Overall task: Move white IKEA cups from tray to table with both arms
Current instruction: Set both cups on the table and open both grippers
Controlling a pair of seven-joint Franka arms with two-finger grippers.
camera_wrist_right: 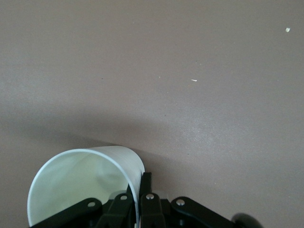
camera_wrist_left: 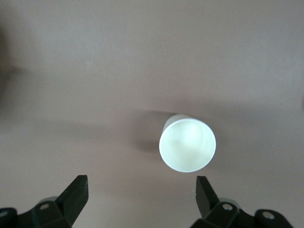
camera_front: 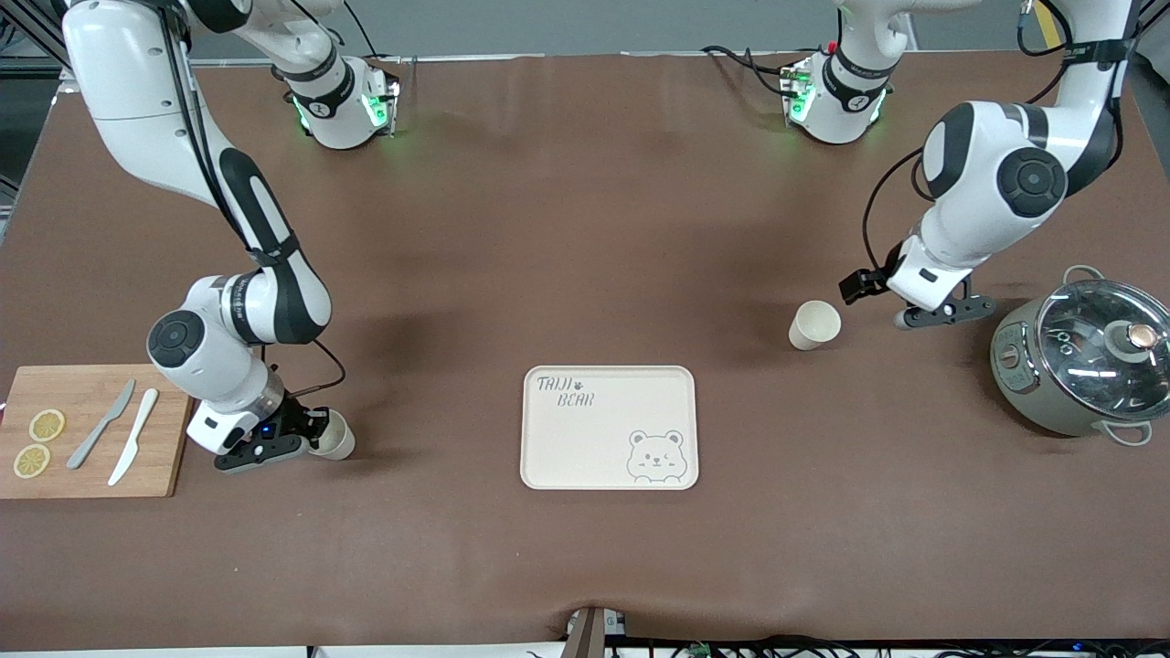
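Observation:
Two white cups show. One cup (camera_front: 813,324) stands upright on the brown table near the left arm's end; in the left wrist view it (camera_wrist_left: 187,145) lies just ahead of the fingertips. My left gripper (camera_front: 941,313) (camera_wrist_left: 141,192) is open and empty, beside this cup and not touching it. My right gripper (camera_front: 306,440) (camera_wrist_right: 140,190) is shut on the rim wall of the other cup (camera_front: 335,439) (camera_wrist_right: 80,185), one finger inside and one outside, low at the table beside the cutting board. I cannot tell whether this cup touches the table.
A cream bear tray (camera_front: 585,448) lies in the middle, nearer the front camera than the standing cup. A wooden cutting board (camera_front: 91,475) with lemon slices and two knives lies at the right arm's end. A grey-green lidded pot (camera_front: 1079,356) stands at the left arm's end.

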